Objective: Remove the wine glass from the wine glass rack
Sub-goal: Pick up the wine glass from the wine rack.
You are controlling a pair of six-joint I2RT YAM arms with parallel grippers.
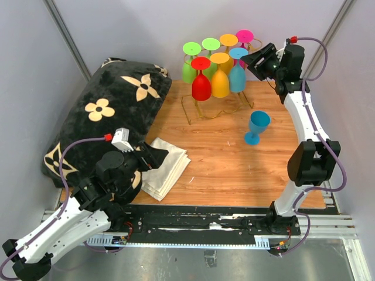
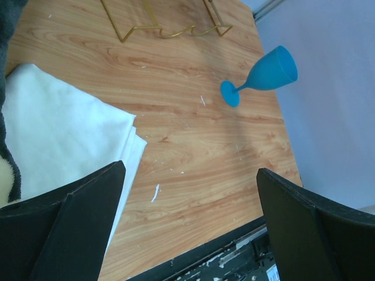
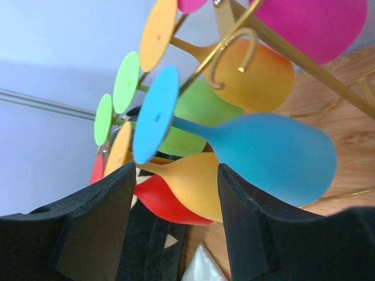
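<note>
Ahead of the right gripper (image 3: 176, 175), hanging coloured wine glasses (image 3: 269, 155) crowd the thin gold wire rack (image 3: 226, 22) — bare wooden tabletop (image 1: 222, 170) below.

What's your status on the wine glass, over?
Left end effector open, idle. Right end effector open at the hanging blue wine glass, no grip. Orange wine glass crowds it on the wine glass rack.

The right gripper (image 3: 176, 175) holds its two black fingers apart with nothing gripped. Just ahead of the gap hangs the blue wine glass (image 3: 275, 155) upside down, its round foot turned toward the fingertips. An orange glass (image 3: 193, 182) and a red glass (image 3: 170, 208) sit beyond it, partly hidden behind the fingers. Farther ahead, green glasses (image 3: 126, 82), another orange glass (image 3: 263, 76) and a magenta glass (image 3: 316, 23) hang from the gold wine glass rack (image 3: 234, 50).
</note>
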